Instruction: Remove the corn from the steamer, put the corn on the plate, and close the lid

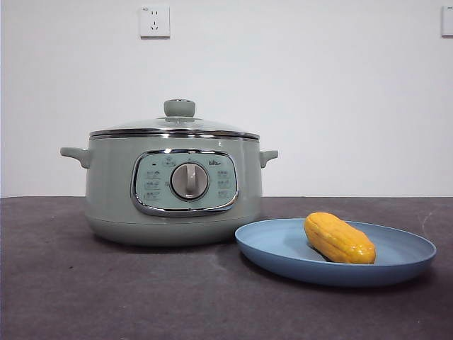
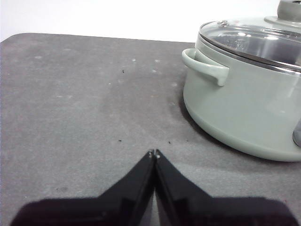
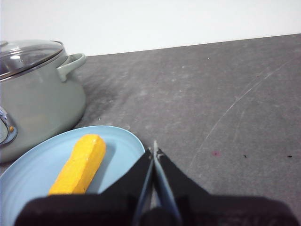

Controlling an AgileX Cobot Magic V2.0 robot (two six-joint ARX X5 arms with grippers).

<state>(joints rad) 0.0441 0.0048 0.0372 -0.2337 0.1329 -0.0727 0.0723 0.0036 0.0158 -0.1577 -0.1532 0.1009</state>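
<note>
Standing at the table, I am seeing the job look finished. On the left the steamer [image 1: 173,185] is sitting with the lid [image 1: 174,126] lying flat on its rim, chrome edge level all round, knob up. To its right the plate [image 1: 396,265] is resting on the dark table [image 1: 71,297], its near edge just beside the pot's base, and the corn [image 1: 339,239] is lying on the plate's inner floor, slanting, well inside the rim.

What is left, as I judge it, is only for both arms to be keeping clear. Done well, that means no sweep past the pot's handles and no brush against the plate's rim, since the cob is round and would likely roll at a nudge.

The front view is showing neither arm at all. The left wrist view is showing the left gripper [image 2: 154,152] with its jaws pressed together on nothing, hanging over bare table beside the pot's handle. It is also looking through the glass, though what lies inside is too blurred with reflections to tell. The right wrist view is showing the right gripper [image 3: 154,149] likewise clenched and empty, just beside the plate's edge, with the corn near it.
</note>
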